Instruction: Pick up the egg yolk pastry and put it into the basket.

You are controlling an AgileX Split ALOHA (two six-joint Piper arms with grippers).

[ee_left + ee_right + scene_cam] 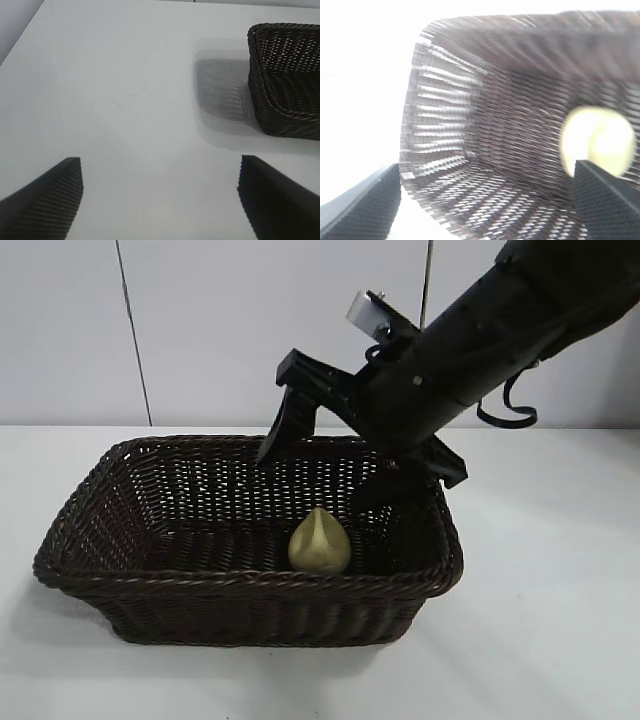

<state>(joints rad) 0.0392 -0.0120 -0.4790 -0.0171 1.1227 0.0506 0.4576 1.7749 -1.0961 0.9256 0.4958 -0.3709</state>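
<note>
the egg yolk pastry (319,543) sits on the floor of the basket (250,580), close to the basket's front wall and somewhat toward its right end in the exterior view. it is a small pale yellow lump with a pointed top, standing on its own with nothing gripping it. in the right wrist view the pastry (598,140) shows as a blurred pale round shape against the woven inner wall, partly behind one dark finger.

the basket is dark brown wicker, rectangular, with flaring sides and a braided rim. it stands on the white table (560,640), near the middle of the surface, and its front rim faces the exterior camera. the left wrist view catches only one corner of the basket (285,80), with its shadow on the table beside it.

the right gripper (325,475) hangs over the back right part of the basket, its arm slanting down from the upper right. its fingers are spread wide apart, one over the back rim and one dipping inside near the right wall, and neither touches the pastry. the pastry lies in front of and below them.

the left gripper (160,200) is parked off to the side over bare table, well apart from the basket, with its fingers spread wide and nothing between them.
</note>
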